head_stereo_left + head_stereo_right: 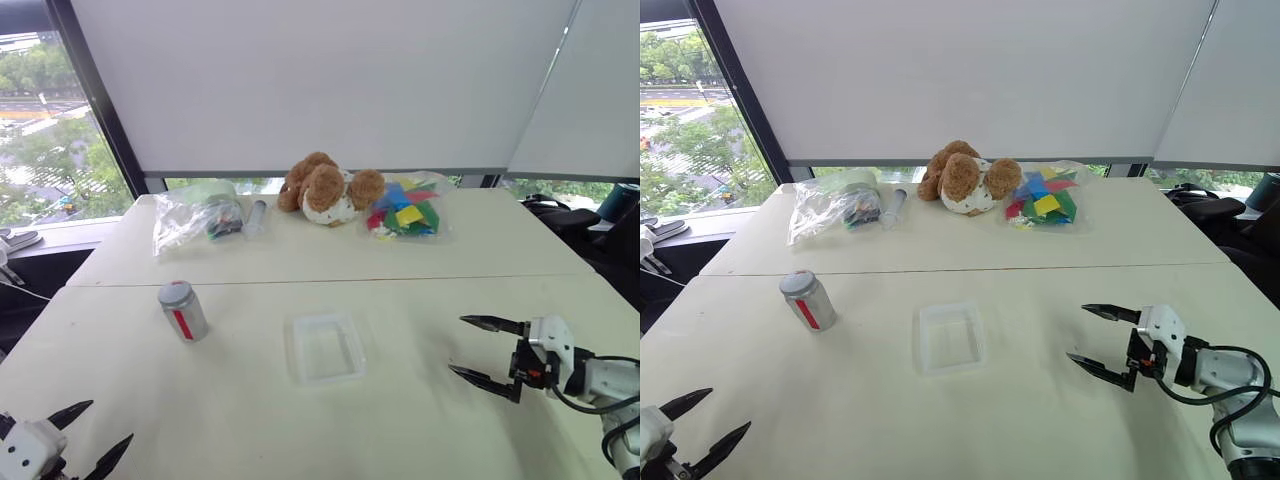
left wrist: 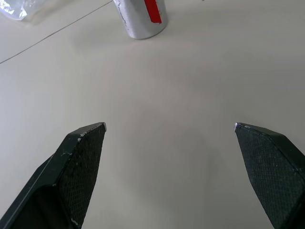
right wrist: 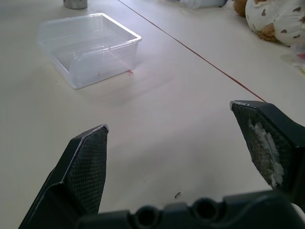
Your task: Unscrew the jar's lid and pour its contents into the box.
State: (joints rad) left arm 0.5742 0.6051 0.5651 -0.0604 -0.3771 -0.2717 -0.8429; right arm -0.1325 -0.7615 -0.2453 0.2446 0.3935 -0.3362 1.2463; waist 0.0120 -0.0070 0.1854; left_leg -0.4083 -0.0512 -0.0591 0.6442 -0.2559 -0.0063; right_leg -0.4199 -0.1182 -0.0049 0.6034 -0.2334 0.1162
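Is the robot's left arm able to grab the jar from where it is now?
Probably yes. The left end effector is open and empty, and only bare table lies between it and the jar, which stands upright with its lid on. It would still have to move forward first.

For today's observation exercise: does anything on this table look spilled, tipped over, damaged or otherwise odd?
Little stands out. The jar stands with its lid on, leaning slightly in the head view, and the box sits flat with nothing spilled around it. One oddity: a whitish worn patch on a right gripper finger.
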